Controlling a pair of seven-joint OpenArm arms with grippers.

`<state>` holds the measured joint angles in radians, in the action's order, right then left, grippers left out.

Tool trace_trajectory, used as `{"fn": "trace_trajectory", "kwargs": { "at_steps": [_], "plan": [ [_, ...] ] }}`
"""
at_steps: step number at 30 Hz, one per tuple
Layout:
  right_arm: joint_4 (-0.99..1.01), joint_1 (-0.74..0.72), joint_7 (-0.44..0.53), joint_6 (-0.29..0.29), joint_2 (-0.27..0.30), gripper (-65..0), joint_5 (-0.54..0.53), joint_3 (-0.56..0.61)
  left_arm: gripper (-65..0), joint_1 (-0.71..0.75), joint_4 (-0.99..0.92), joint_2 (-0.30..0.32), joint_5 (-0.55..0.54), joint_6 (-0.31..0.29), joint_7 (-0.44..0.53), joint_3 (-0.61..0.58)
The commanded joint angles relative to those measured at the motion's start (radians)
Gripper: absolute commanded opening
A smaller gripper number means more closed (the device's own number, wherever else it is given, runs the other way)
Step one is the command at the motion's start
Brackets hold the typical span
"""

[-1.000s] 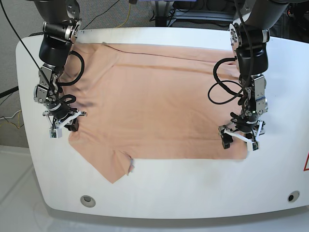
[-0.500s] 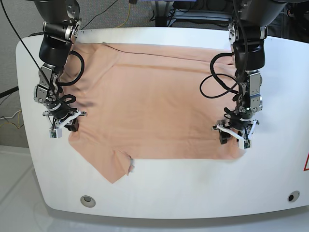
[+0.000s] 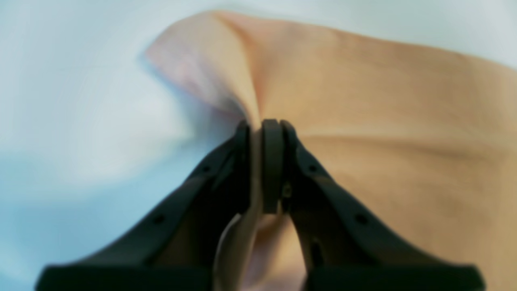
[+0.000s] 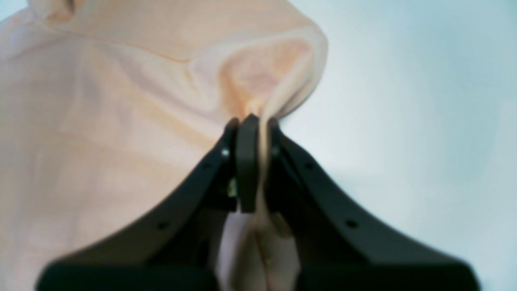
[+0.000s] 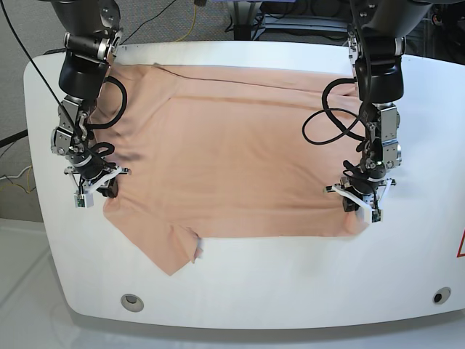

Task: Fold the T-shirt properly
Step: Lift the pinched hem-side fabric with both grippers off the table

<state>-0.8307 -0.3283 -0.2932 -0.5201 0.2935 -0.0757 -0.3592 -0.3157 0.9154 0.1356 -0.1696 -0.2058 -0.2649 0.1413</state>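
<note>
The peach T-shirt (image 5: pixel 232 153) lies spread flat over the white table (image 5: pixel 290 276), with a sleeve pointing toward the front left. My left gripper (image 5: pixel 361 207) stands at the shirt's front right corner, shut on a pinched fold of the T-shirt (image 3: pixel 363 101); the left gripper (image 3: pixel 258 125) has cloth squeezed between its black fingers. My right gripper (image 5: pixel 94 190) is at the shirt's left edge, shut on a raised fold of the T-shirt (image 4: pixel 121 121); the right gripper (image 4: pixel 254 121) has fabric running down between its fingers.
Black cables (image 5: pixel 330 131) loop from the arm on the right over the shirt. The table's rounded front edge has two small round holes (image 5: pixel 131 299). Wires and equipment lie behind the table's far edge.
My left gripper has gone from open to shut on the shirt's front right corner, shifting slightly and bunching the cloth there. The right gripper has kept its hold without moving.
</note>
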Motion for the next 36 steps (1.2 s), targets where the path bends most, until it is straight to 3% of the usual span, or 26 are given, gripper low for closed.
{"fn": "trace_trajectory", "kwargs": {
  "at_steps": [1,17,36],
  "plan": [
    [-0.002,-0.002,-0.061,0.008,0.009,-64.4,0.030,-0.001,-61.1,-0.029,0.043,0.011,-0.005,-0.004,0.025,0.001],
    [-0.068,0.008,-0.062,0.008,-0.003,-64.7,0.029,0.001,-61.0,-0.029,0.063,0.055,-0.005,-0.007,0.003,-0.010],
    [-0.318,0.084,-0.186,0.008,-0.066,-65.0,0.030,0.001,-61.0,-0.027,0.063,0.065,-0.005,-0.008,-0.009,-0.024]
  ]
}}
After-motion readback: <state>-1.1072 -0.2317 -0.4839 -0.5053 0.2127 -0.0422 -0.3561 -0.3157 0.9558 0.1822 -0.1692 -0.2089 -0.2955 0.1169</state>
